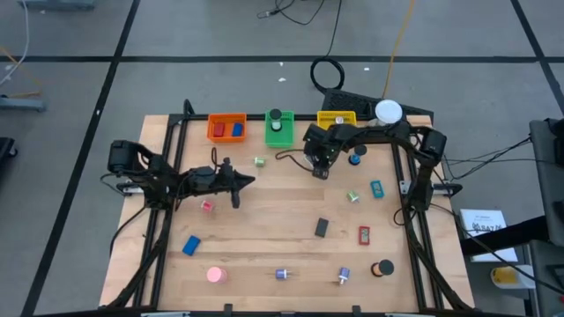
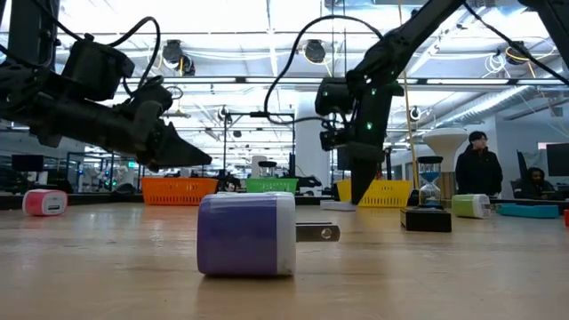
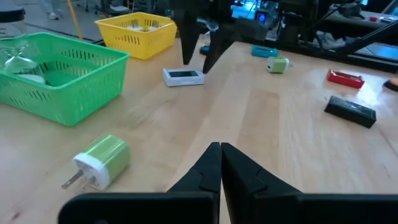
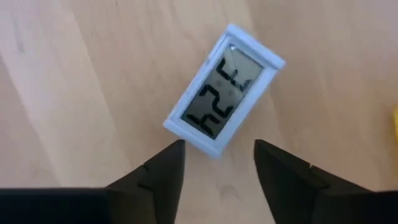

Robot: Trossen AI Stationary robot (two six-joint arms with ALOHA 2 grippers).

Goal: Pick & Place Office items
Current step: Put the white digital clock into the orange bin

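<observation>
Near yellow bin [image 3: 138, 32], small white digital clock [image 4: 222, 91] lay flat on table [image 1: 264, 229]. Right gripper [image 4: 217, 163] hovered above, fingers apart, empty. Left gripper [image 3: 220, 163] closed, empty. Clock looked light, rigid, smooth; best pinched across narrow sides.

I see a white digital clock [image 4: 222, 92] flat on the wood, display up; other small items scattered.

Looks like a robotics lab in an open industrial hall: wooden table [image 1: 264, 229] mid-frame on grey tiled floor [image 1: 220, 35], cables [image 1: 330, 75] at top, ceiling ducts [image 2: 311, 49] and a bystander [image 2: 477, 171] at right.
</observation>
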